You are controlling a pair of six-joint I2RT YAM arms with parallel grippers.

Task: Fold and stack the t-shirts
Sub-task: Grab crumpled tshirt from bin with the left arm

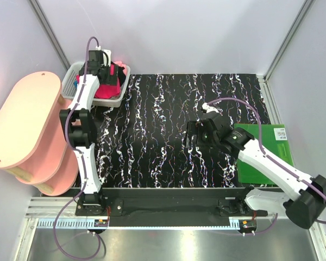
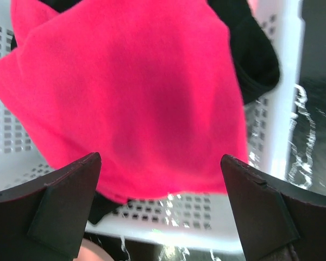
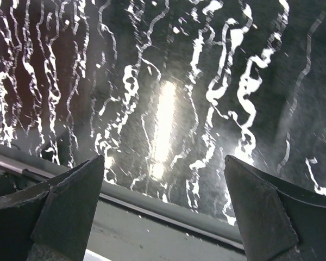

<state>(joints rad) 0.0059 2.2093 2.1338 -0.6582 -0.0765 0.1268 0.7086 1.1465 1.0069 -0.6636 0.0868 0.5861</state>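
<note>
Your left tool hangs released over the red t-shirt; it overlaps the black t-shirt inside the basket walls. Your right tool, released, hovers above the tabletop.

white basket, green mat, pink shelf

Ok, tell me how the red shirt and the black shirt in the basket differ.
The red t-shirt lies on top, filling most of the left wrist view; the black t-shirt sits mostly beneath it, showing only at the edges. Both lie crumpled in the white basket.
</note>
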